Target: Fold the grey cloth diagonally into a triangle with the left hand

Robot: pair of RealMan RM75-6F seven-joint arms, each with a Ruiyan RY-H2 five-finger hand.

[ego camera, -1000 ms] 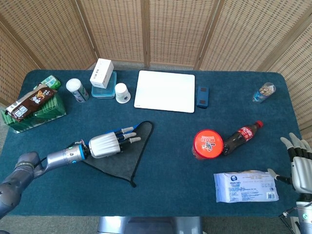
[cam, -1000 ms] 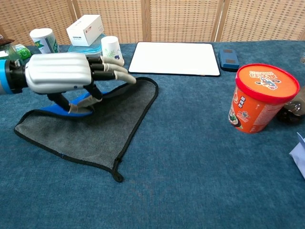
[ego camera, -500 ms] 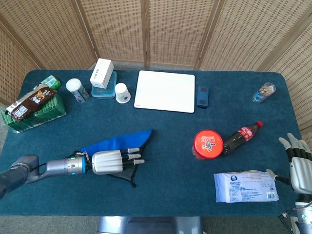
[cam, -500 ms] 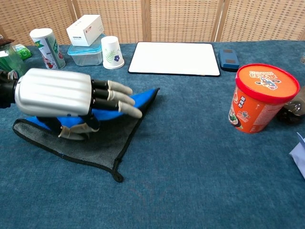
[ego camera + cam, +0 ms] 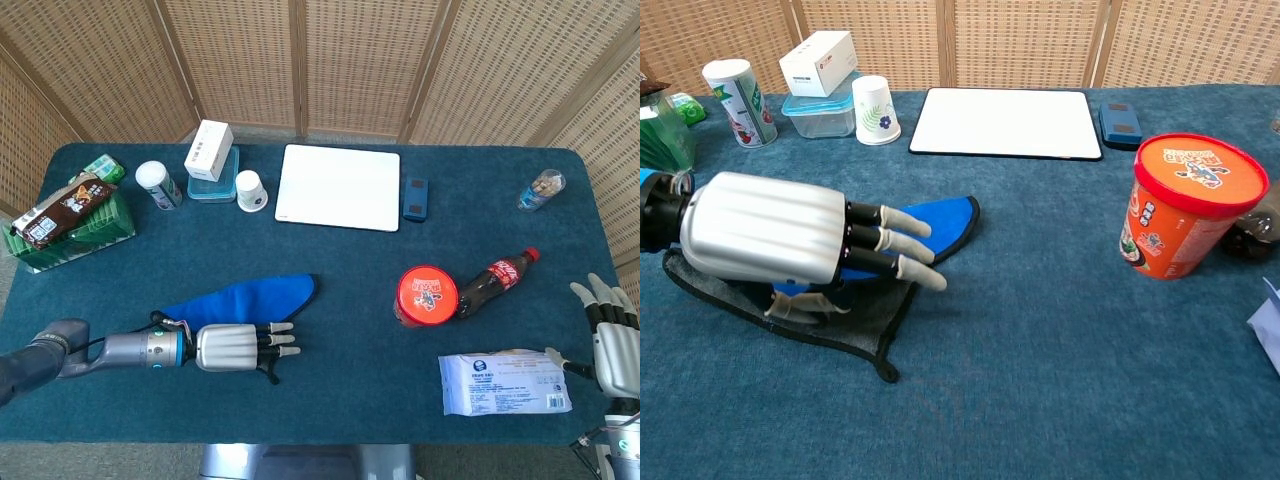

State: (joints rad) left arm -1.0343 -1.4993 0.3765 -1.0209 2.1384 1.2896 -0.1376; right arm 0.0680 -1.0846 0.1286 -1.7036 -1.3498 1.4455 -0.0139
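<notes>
Left hand (image 5: 775, 240), lower left, pinches the grey cloth (image 5: 865, 310) with thumb underneath, its blue side folded over.

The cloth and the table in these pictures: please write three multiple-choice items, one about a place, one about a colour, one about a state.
1. Where is the white board?
A. at the far side of the table, middle
B. beside the tissue pack
C. under the cloth

2. Which colour is the upturned side of the folded cloth?
A. red
B. blue
C. yellow

3. How is the cola bottle?
A. standing upright
B. held by the right hand
C. lying on its side

Answers:
1 A, it lies near the screen between the paper cup and a dark case.
2 B, blue shows above the left hand, grey only at the near edge.
3 C, it lies flat beside the orange tub; the right hand is apart, fingers spread.
</notes>
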